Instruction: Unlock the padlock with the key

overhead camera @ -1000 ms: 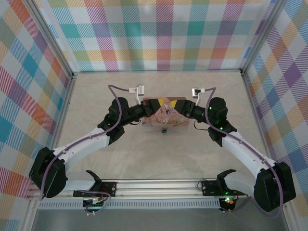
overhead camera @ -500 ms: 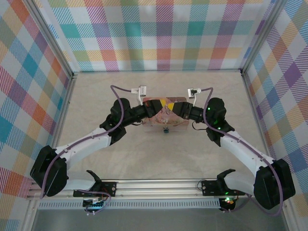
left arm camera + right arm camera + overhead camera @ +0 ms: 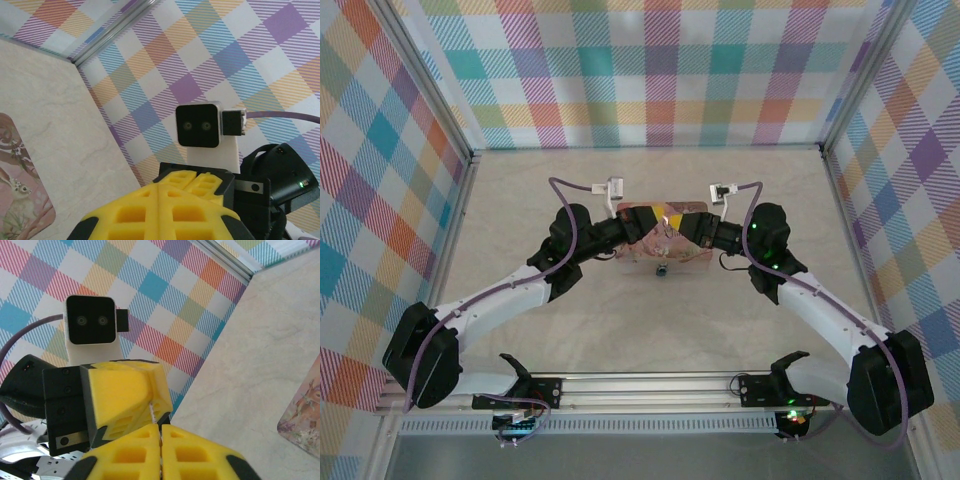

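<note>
Over the pink tin (image 3: 686, 256) my two grippers meet tip to tip. The tiny dark padlock (image 3: 662, 270) hangs at the tin's near edge, below both grippers and untouched. My left gripper (image 3: 653, 226) is shut, its yellow fingers pressed together (image 3: 160, 212). My right gripper (image 3: 678, 222) is shut too (image 3: 161, 442). In the right wrist view the key (image 3: 151, 411) is a thin pale sliver that runs from the left gripper's fingertips (image 3: 131, 399) down into the seam between my right fingers. Most of it is hidden in the pads.
The tin's corners show in both wrist views (image 3: 20, 200) (image 3: 305, 415). Plaid walls (image 3: 660, 70) enclose the pale tabletop (image 3: 660, 330) on three sides. Both arms arch in from the near rail (image 3: 640, 385).
My right gripper's jaws have closed, and it has shifted slightly left toward the left gripper above the tin. The left gripper has stayed shut and barely moved.
</note>
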Controlling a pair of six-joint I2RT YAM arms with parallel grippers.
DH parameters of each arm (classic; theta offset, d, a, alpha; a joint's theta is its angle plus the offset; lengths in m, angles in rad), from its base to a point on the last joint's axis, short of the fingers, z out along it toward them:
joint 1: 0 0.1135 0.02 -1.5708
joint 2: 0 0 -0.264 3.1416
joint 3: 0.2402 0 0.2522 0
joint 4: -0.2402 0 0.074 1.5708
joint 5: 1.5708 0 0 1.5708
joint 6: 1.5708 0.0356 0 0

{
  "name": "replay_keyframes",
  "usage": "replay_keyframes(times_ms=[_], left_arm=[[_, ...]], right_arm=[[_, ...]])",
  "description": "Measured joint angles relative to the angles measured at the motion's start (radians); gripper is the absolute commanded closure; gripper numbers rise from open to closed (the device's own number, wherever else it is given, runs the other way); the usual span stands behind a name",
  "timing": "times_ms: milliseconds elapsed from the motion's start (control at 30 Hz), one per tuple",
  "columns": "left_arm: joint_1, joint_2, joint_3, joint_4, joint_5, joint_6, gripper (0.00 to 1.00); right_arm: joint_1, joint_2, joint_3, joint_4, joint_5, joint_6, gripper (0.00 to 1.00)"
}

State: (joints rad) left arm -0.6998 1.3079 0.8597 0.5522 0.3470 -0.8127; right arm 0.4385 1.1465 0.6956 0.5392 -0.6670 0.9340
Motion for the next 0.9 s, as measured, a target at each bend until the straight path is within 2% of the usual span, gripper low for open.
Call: replay_keyframes(times_ms=[100, 300, 367, 467, 500, 533, 667, 800, 900], left_arm=[[0.000, 0.000, 0.000, 0.001, -0.002, 0.000, 1.00], [0.000, 0.000, 0.000, 0.001, -0.001, 0.000, 1.00], [0.000, 0.000, 0.000, 0.001, 0.000, 0.000, 0.87], [0.000, 0.000, 0.000, 0.009, 0.010, -0.002, 0.78], [-0.001, 0.000, 0.000, 0.018, 0.014, -0.003, 0.77], [-0.001, 0.000, 0.000, 0.025, 0.019, -0.003, 0.77], [0.000, 0.001, 0.000, 0.033, 0.034, -0.003, 0.89], [0.000, 0.014, 0.000, 0.051, 0.045, -0.006, 0.92], [0.002, 0.025, 0.001, 0.068, 0.056, -0.008, 0.98]], right_arm=[[0.001, 0.000, 0.000, 0.003, -0.001, 0.001, 1.00], [0.001, 0.000, 0.000, 0.003, -0.005, 0.001, 1.00], [0.001, 0.000, 0.000, 0.005, -0.008, 0.001, 1.00], [0.001, 0.000, 0.000, 0.007, -0.016, 0.001, 1.00], [0.001, 0.000, 0.000, 0.007, -0.018, 0.001, 1.00], [0.001, 0.000, 0.000, 0.007, -0.020, 0.001, 1.00], [0.001, -0.002, 0.000, 0.019, -0.033, 0.001, 1.00], [0.000, -0.005, 0.000, 0.027, -0.042, 0.001, 1.00], [0.000, -0.005, 0.000, 0.027, -0.045, 0.002, 1.00]])
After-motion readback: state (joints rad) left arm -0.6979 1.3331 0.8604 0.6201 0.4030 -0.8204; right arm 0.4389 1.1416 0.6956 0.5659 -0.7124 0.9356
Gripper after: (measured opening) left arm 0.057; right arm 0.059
